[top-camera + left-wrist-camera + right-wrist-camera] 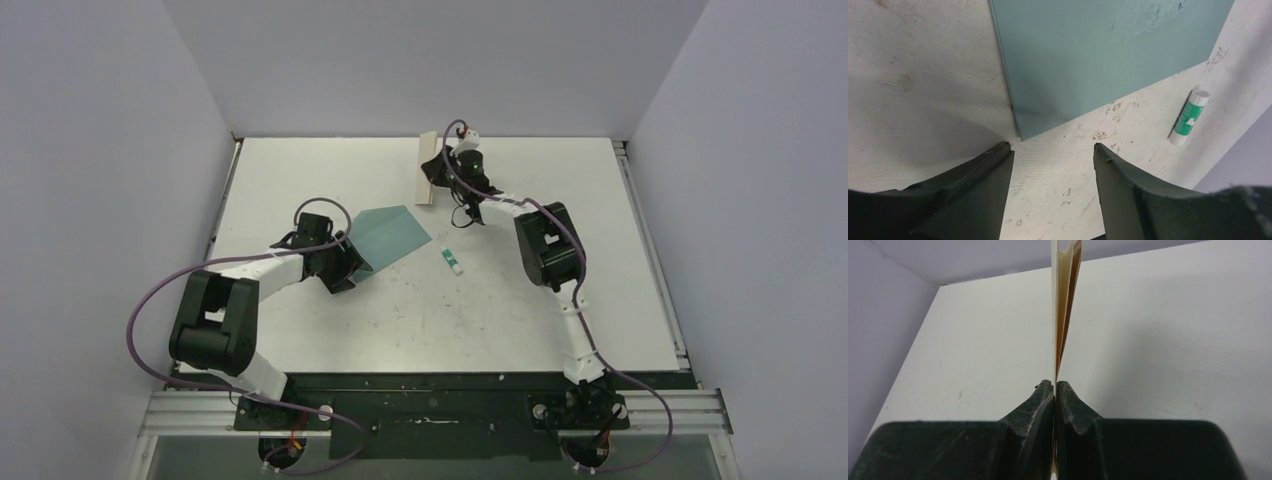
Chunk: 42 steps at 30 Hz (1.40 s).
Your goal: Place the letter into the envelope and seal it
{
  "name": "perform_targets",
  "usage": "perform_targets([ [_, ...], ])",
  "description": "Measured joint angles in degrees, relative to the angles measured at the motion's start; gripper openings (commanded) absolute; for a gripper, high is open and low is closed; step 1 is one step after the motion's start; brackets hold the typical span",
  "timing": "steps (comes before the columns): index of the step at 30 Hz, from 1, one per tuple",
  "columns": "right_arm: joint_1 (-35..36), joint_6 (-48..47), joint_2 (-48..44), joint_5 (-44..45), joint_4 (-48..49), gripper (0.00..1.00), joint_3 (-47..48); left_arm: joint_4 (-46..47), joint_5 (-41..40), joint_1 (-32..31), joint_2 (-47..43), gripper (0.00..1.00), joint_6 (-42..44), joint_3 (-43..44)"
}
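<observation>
The letter (1064, 300) is folded and stands on edge, clamped between the fingers of your right pincer (1055, 385), which are pressed together on the middle of its long side. It sits close to the far edge of the surface (500, 320), about midway along that edge. From above you can't tell whether its lower edge rests on the surface or hangs just clear.

The envelope (1098, 60) lies flat, left of the middle of the surface and close to the letter's near end. Your left pincer (1053, 147) hovers low at the envelope's near corner with its fingers apart, holding nothing. The corner points into the gap between them. A glue stick (1189, 117) lies on its side near the middle of the surface, just beyond the envelope's right-hand edge.

By the look of it, you are at the carrying step: the letter is gripped and nothing is inside the envelope yet. Next, you likely need to bring the letter from the far edge towards the envelope and turn it flat. The left pincer would have to pin or lift the envelope so its mouth opens. The views don't show how the flap lies.
</observation>
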Motion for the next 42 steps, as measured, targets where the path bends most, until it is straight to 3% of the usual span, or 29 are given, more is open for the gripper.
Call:
perform_targets([
  [6,1.4,0.9,6.3,-0.2,0.9,0.05,2.1,-1.1,-1.7,1.7,0.9,0.54,1.1,1.3],
  [14,1.9,2.2,7.2,-2.5,2.3,0.05,1.2,-2.1,-3.8,10.2,4.5,0.54,3.6,5.7],
  [28,5.5,1.0,-9.6,-8.3,0.8,0.05,-20.9,-2.2,-3.4,15.1,12.9,0.56,10.2,16.3],
  [36,8.3,-4.0,-18.5,-4.5,-8.2,0.05,-21.0,-3.1,-4.9,16.3,14.6,0.71,14.0,22.7],
  [42,10.2,-9.3,-20.6,-1.4,-13.8,0.05,-17.5,-7.8,-8.4,16.0,10.0,0.79,13.7,20.7],
])
